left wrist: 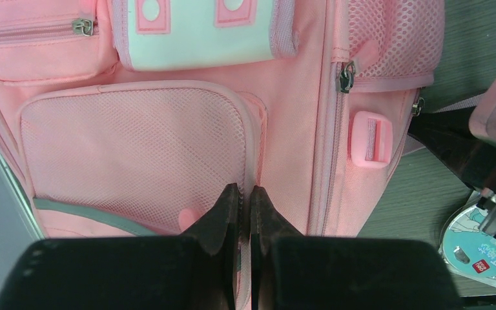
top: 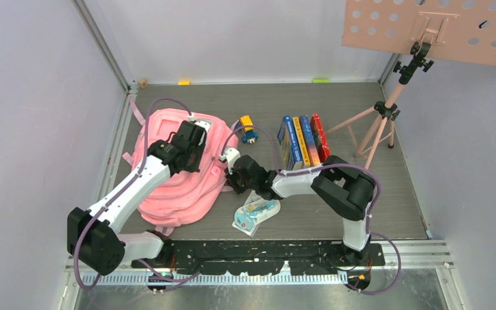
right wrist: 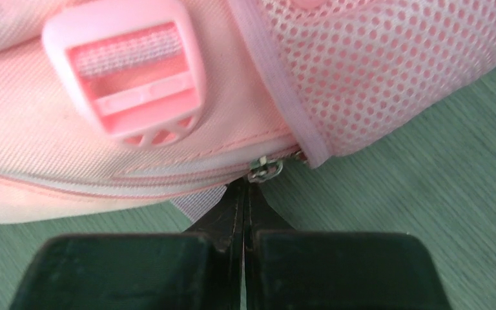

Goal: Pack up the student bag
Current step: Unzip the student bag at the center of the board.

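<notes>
The student bag (top: 174,187), a soft pink backpack, lies flat on the left of the table. Over its upper front, my left gripper (top: 194,139) is shut on the pink trim at the edge of the mesh pocket (left wrist: 135,135); a strip of that trim runs between the fingertips (left wrist: 231,200). My right gripper (top: 231,169) is at the bag's right side, below a pink buckle (right wrist: 129,84). It is shut, with its tips (right wrist: 244,184) against the metal zipper pull (right wrist: 265,170) at the end of the side zipper.
A row of books (top: 303,139) stands right of the bag, with a small blue and yellow toy (top: 248,129) beside them. A teal packet (top: 255,212) lies near the front edge under the right arm. A pink music stand (top: 387,110) fills the back right corner.
</notes>
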